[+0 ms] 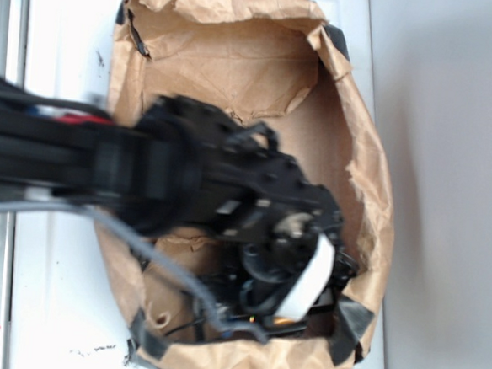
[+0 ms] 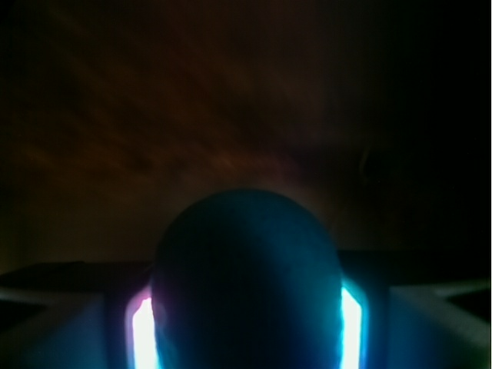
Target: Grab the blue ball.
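Your gripper [image 2: 246, 338] was down inside the brown paper bag [image 1: 362, 150], near its lower end, with the black arm [image 1: 79, 160] reaching in across the bag's left rim. In your wrist view the blue ball [image 2: 246, 284] sat between the fingers [image 2: 142, 334], which were closed against both its sides. The bag lay on the white worktop [image 1: 52, 306].

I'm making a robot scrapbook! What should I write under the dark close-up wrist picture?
In the dark, the blue ball sits snug between the hand's two glowing fingers.
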